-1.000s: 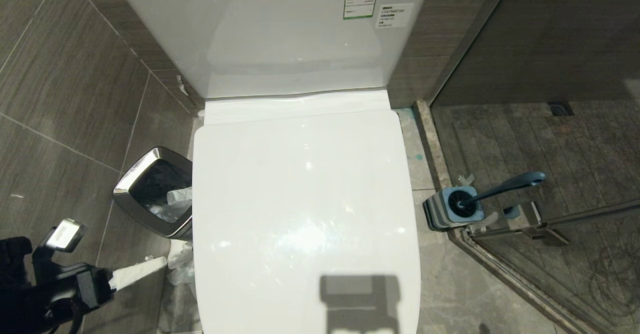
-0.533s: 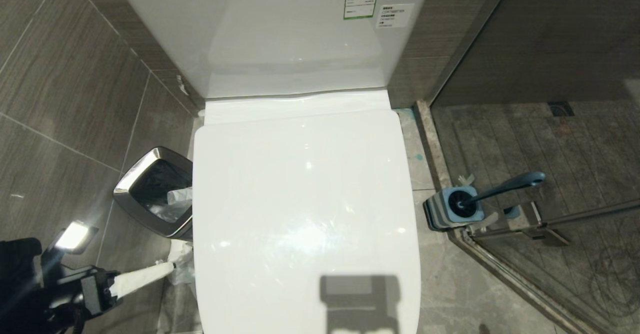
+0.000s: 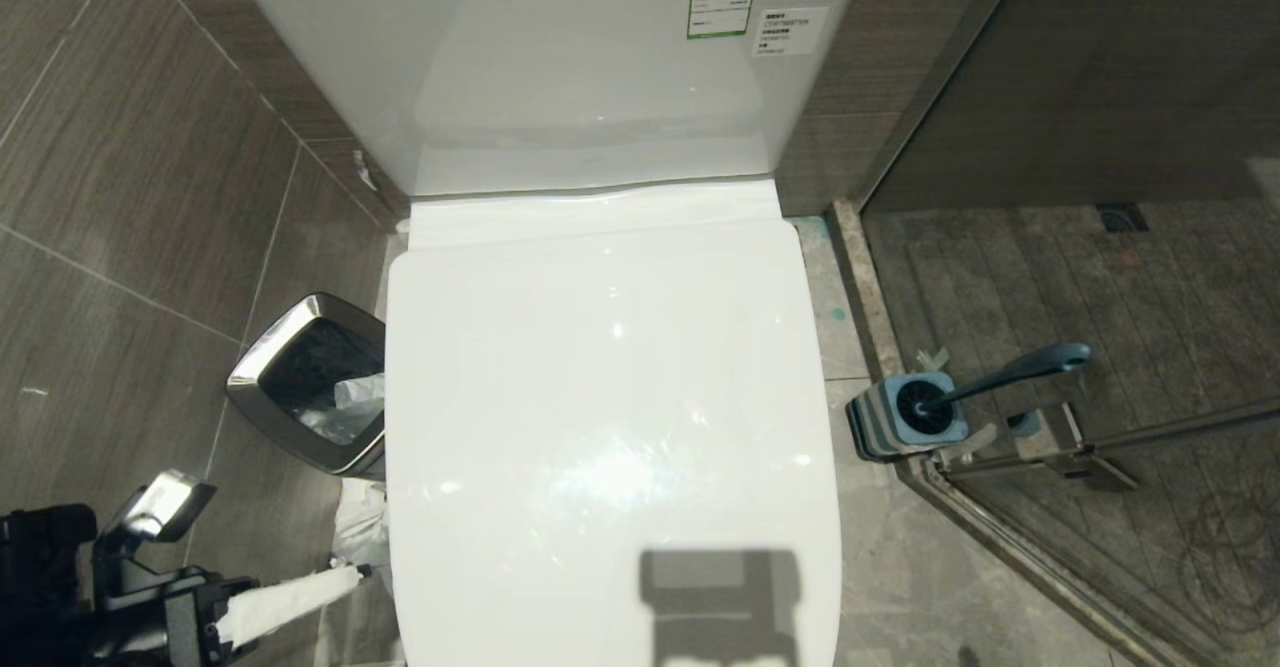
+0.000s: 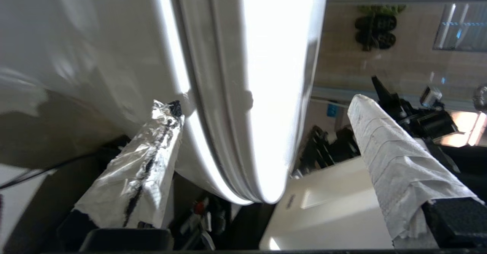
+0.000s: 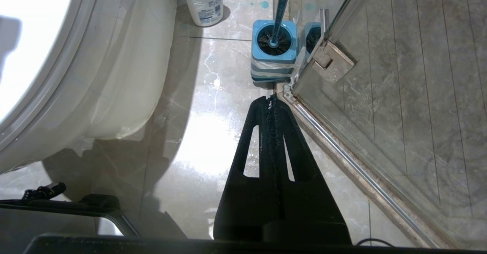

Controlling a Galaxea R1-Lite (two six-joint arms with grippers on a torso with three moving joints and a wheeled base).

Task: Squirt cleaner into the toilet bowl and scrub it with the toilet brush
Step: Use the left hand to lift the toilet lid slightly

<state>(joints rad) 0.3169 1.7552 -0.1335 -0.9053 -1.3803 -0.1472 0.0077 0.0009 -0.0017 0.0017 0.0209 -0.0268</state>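
At about eight o'clock in the head view, nearest the camera, the left gripper sat low beside the toilet, its paper-wrapped finger reaching toward the lid's left edge. Its wrist camera showed the jaws spread wide, one finger on each side of the closed lid and seat edge (probably set to catch the lid's rim and lift it, since the toilet bowl lay covered). Neither finger was clearly touching the rim.

The right gripper, unseen from the head, hung over the floor with its fingers pressed together, holding nothing, apparently parked.

Farther out, at three o'clock, the toilet brush stood in its square holder by the glass door's hinge. Beyond the holder in the right wrist view stood the cleaner, its cap out of frame. At nine o'clock, the steel bin stood against the toilet's left side.
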